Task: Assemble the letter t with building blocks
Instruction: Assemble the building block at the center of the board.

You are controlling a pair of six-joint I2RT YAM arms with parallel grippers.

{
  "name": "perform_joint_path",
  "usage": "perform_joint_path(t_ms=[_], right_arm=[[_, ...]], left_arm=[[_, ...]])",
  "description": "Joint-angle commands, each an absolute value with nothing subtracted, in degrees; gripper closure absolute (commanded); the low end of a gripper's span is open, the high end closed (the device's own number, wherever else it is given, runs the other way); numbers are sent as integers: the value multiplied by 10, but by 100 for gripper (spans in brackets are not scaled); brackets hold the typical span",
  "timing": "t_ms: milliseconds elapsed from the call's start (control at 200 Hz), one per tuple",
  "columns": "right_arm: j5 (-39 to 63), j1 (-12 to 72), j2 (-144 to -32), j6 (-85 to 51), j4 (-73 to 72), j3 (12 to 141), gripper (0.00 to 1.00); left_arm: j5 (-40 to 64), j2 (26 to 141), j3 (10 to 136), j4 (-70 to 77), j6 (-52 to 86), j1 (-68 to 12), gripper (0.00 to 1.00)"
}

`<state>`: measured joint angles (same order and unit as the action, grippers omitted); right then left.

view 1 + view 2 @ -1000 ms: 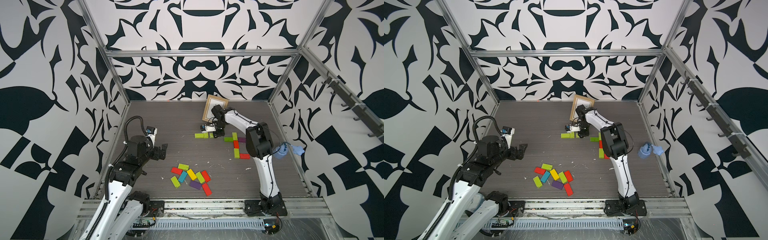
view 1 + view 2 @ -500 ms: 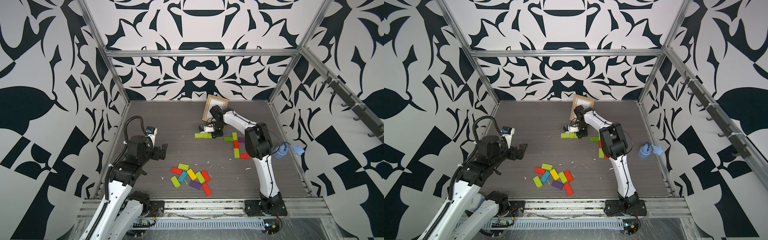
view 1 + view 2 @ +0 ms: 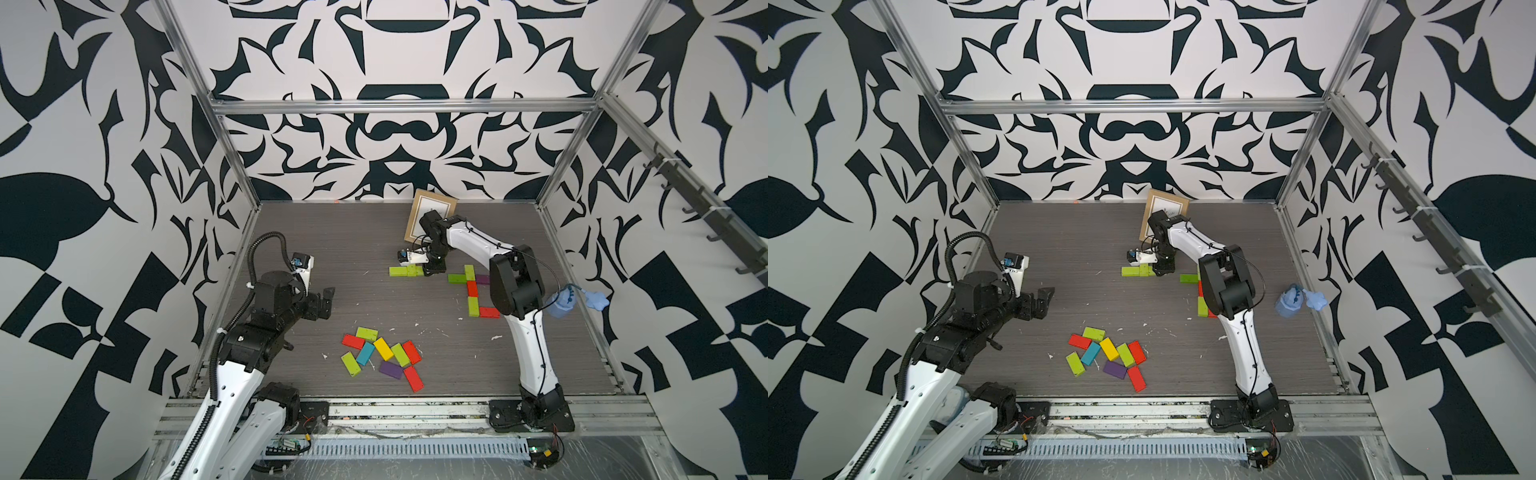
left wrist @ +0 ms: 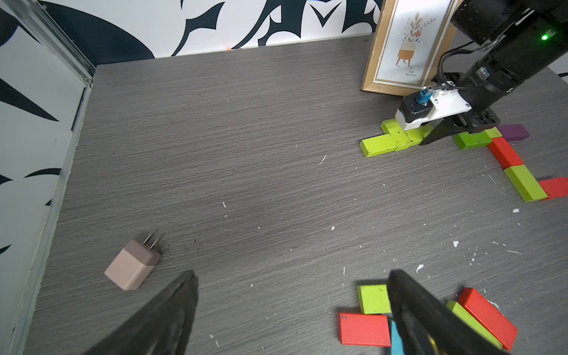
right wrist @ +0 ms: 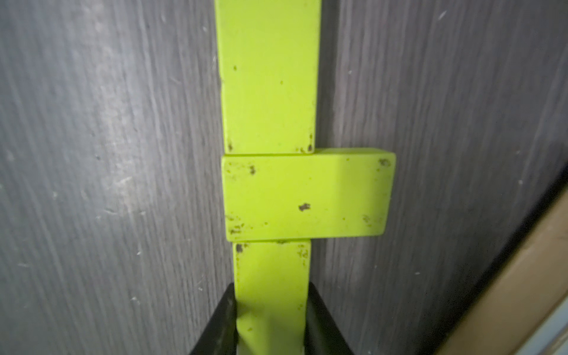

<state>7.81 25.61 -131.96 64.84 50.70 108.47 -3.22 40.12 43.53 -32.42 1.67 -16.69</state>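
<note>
Top view: right arm reaches far; right gripper [image 3: 428,272] sits low over the surface [image 3: 332,241]. Left gripper [image 3: 324,300] hovers released. Right wrist: I see it grasping a lime block [image 5: 272,270], chipped, butting a crosswise lime block [image 5: 307,196].

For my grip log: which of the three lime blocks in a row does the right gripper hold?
The end block clamped in the right gripper; the crosswise middle block and far block lie free.
</note>
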Motion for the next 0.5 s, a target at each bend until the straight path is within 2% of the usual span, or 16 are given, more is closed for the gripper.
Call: perform_joint_path(t_ms=[0,495], right_arm=[[87,260,-1325,642,513,1082,78],[72,263,-1319,662,511,1065,73]], left_arm=[[-35,395,427,-336,18,-167,0],[-32,397,429,-336,18,-167,0]])
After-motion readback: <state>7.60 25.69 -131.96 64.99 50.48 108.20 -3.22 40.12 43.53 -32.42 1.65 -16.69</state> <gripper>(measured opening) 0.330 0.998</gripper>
